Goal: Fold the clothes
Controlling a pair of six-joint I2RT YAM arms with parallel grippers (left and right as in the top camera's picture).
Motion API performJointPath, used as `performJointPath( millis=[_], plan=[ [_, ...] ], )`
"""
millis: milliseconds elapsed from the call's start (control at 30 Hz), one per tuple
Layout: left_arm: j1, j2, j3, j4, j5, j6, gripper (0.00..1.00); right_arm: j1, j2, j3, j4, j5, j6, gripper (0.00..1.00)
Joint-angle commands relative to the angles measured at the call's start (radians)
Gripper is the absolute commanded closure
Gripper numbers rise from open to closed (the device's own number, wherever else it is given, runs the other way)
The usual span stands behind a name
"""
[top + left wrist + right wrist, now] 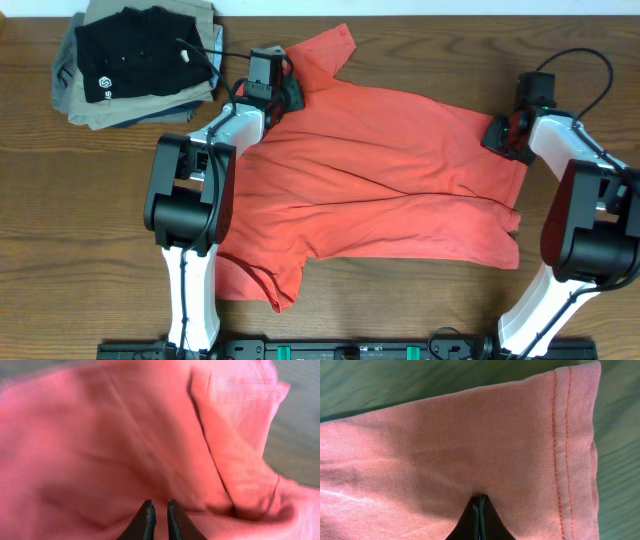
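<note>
T-shirt (400, 170) not yet pinched, left hand near the shoulder, right hand by the hem; best lift both evenly, edge taut, so the fold lands square.

A brown wooden desk (420, 50) carries a coral-red cotton T-shirt (400, 180) spread across the middle and a pile of folded khaki and grey garments (95, 112) at upper left.

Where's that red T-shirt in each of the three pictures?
Overhead: the red T-shirt lies spread across the middle of the table.
Left wrist: it fills nearly the whole picture.
Right wrist: it fills most of the picture, its stitched hem at right.
Shared landmark: the table, bare at each picture's edge.
</note>
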Motion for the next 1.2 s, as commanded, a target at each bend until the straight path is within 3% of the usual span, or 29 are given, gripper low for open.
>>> performJointPath(
  millis=[0,200,400,500,600,667,700,733,767,800,1033,1167],
  plan=[
    [0.008,0.012,0.013,0.023,-0.024,-0.005,0.87,-0.043,0.043,0.017,-0.017,0.058,-0.044,0.98],
    [0.013,0.011,0.138,-0.04,-0.027,0.023,0.87,-0.1,0.043,0.201,-0.151,0.063,-0.047,0.98],
    [0.013,0.008,0.375,-0.259,-0.027,0.026,0.86,-0.139,0.043,0.475,-0.392,0.056,-0.047,0.98],
    [0.013,-0.009,0.485,-0.408,-0.025,0.025,0.77,-0.138,0.043,0.597,-0.529,-0.029,-0.048,0.92],
    [0.013,-0.039,0.534,-0.55,0.024,0.025,0.48,-0.135,0.043,0.664,-0.63,-0.194,-0.086,0.83],
    [0.013,-0.064,0.534,-0.655,0.047,0.025,0.26,-0.13,0.043,0.672,-0.672,-0.282,-0.108,0.73],
    [0.013,-0.075,0.534,-0.711,0.05,0.025,0.14,-0.128,0.043,0.672,-0.692,-0.307,-0.107,0.55],
    [0.013,-0.083,0.534,-0.755,0.05,0.025,0.02,-0.125,0.043,0.669,-0.71,-0.32,-0.107,0.3],
    [0.013,-0.089,0.534,-0.808,0.05,0.025,0.02,-0.122,0.043,0.663,-0.723,-0.328,-0.108,0.09],
    [0.013,-0.095,0.534,-0.851,0.05,0.025,0.02,-0.117,0.043,0.661,-0.742,-0.329,-0.108,0.07],
    [0.035,-0.177,0.534,-1.086,0.047,0.026,0.02,-0.103,0.029,0.661,-0.889,-0.327,-0.107,0.22],
    [0.064,-0.267,0.534,-1.21,0.032,0.034,0.02,-0.103,-0.021,0.661,-0.959,-0.323,-0.107,0.24]
  ],
)
